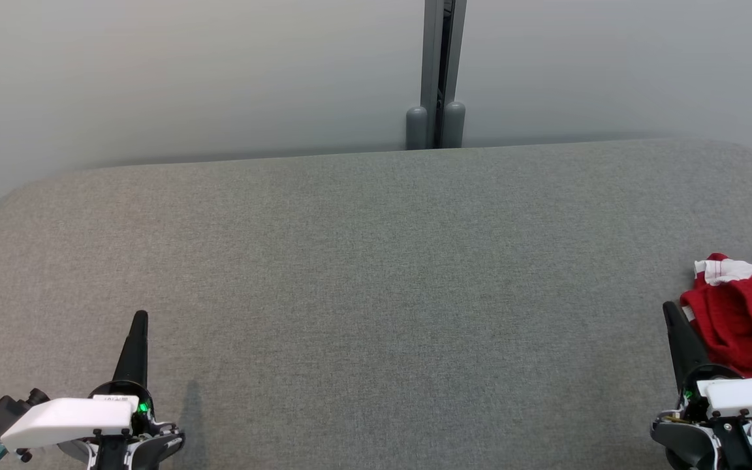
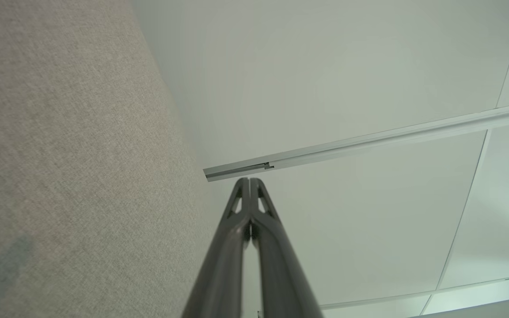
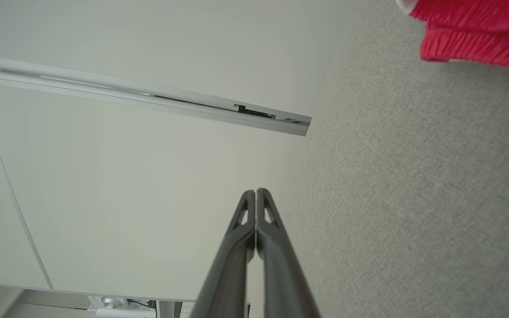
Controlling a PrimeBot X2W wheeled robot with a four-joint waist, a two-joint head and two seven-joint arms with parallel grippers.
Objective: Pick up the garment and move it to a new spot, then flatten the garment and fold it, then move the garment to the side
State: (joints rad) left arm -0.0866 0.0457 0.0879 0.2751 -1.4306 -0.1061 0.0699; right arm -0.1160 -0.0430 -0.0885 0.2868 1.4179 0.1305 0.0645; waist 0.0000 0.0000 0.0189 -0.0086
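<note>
A red garment [image 1: 745,326] with a white striped band lies bunched at the right edge of the grey fabric surface [image 1: 376,281]. Its red knit also shows at the top right of the right wrist view [image 3: 471,35]. My right gripper [image 1: 668,307] stands shut just left of the garment, close beside it, with nothing between its fingers [image 3: 256,192]. At the lower left my left gripper [image 1: 140,316] is shut too, far from the garment, and its tips [image 2: 249,180] meet over the bare fabric edge.
The grey surface ends at a rounded far edge. Behind it runs a pale wall with a grey vertical post [image 1: 440,72]. A metal rail [image 3: 148,99] crosses the wall panels in both wrist views.
</note>
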